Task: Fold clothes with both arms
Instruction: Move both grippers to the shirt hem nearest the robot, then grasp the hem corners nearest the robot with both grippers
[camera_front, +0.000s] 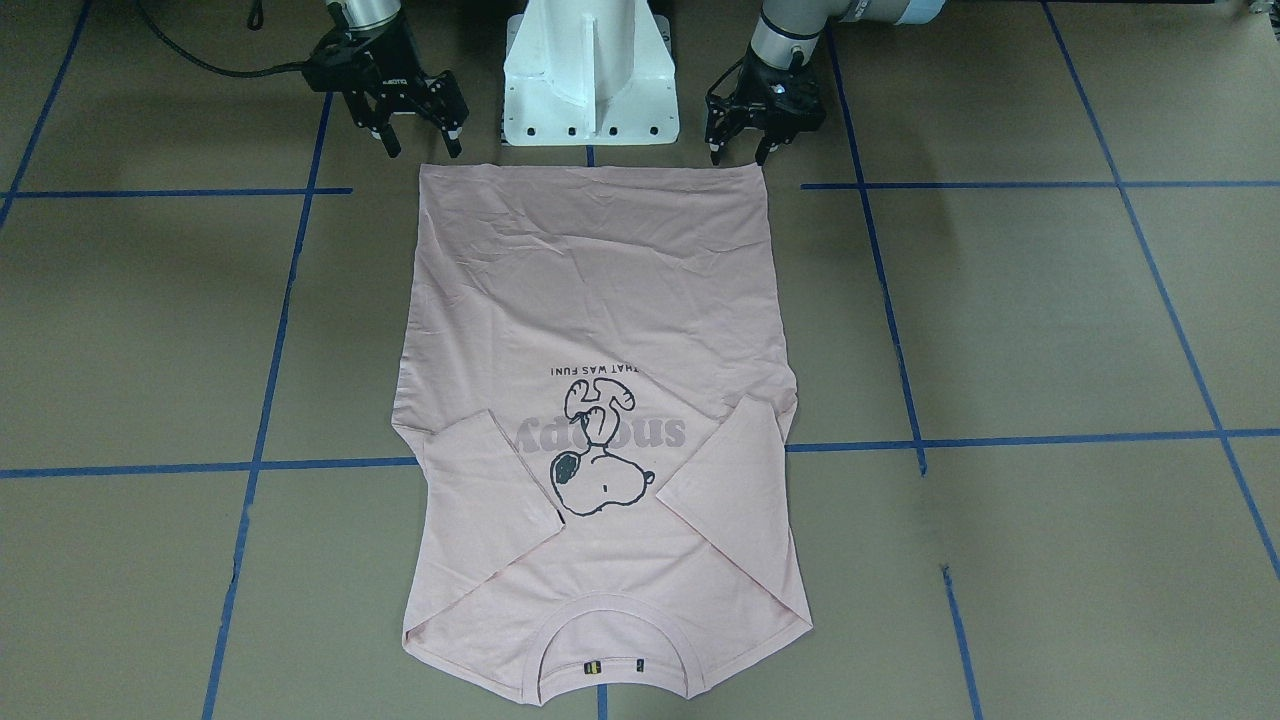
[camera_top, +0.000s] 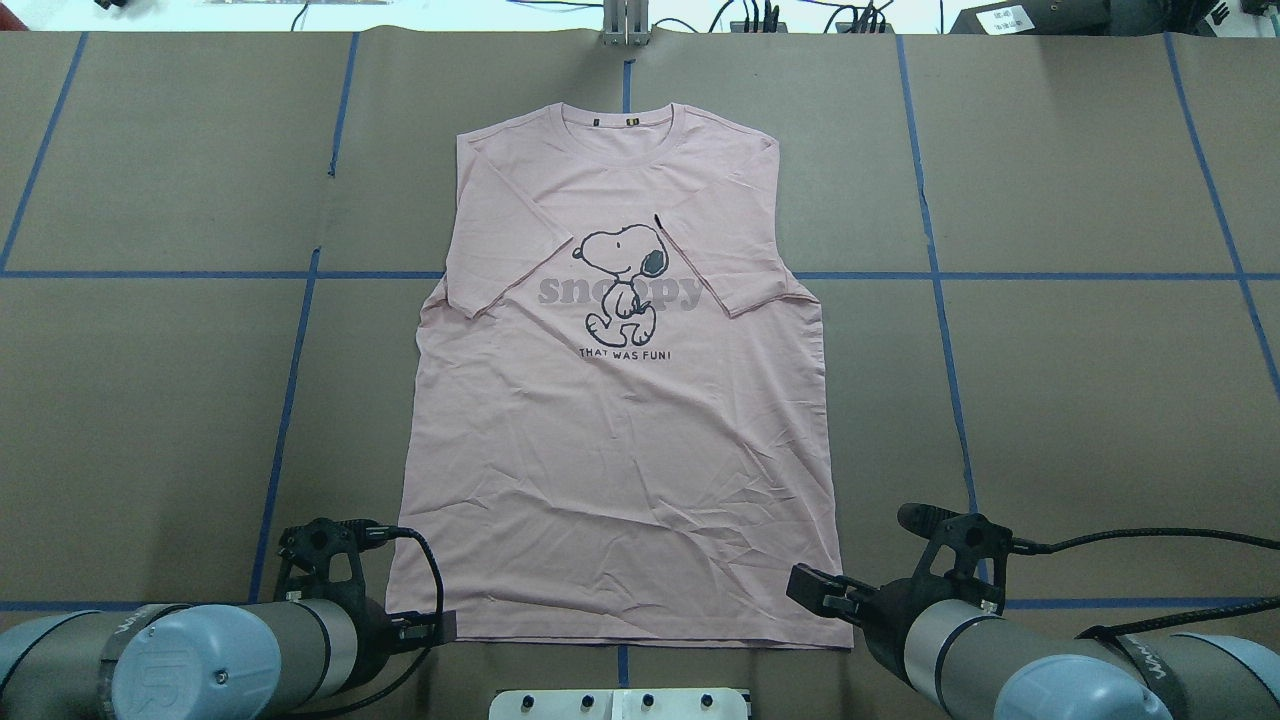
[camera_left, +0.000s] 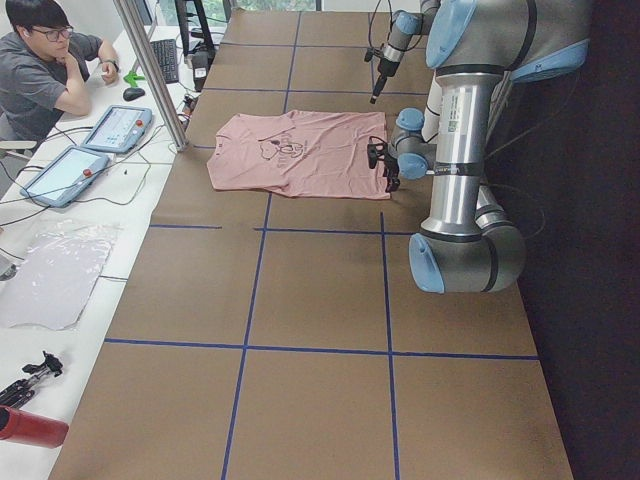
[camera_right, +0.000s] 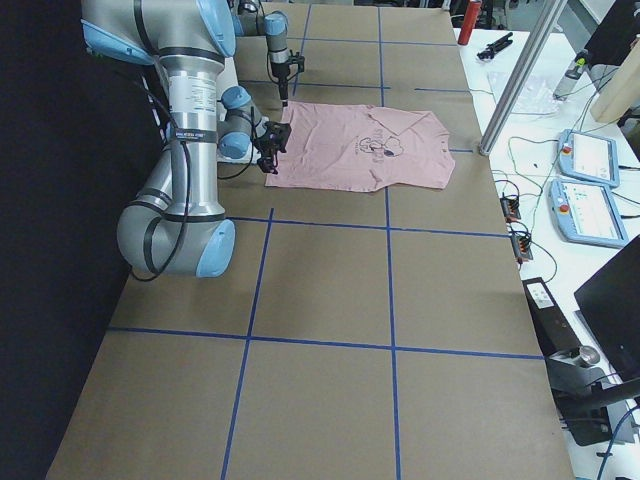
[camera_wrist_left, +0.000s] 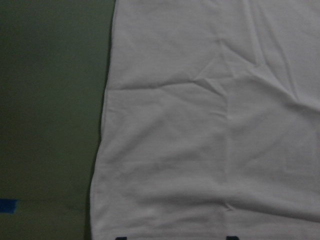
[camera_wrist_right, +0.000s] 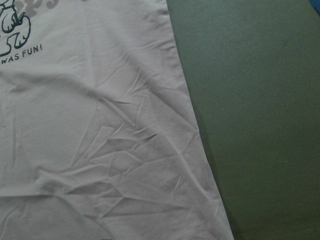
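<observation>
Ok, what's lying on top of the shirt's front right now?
Both sleeves lie folded inward on the T-shirt's chest, either side of the dog print, which is uncovered. The fabric beneath them is hidden.

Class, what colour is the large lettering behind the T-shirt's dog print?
Grey lettering on the pale pink T-shirt; clearest in the overhead exterior view.
</observation>
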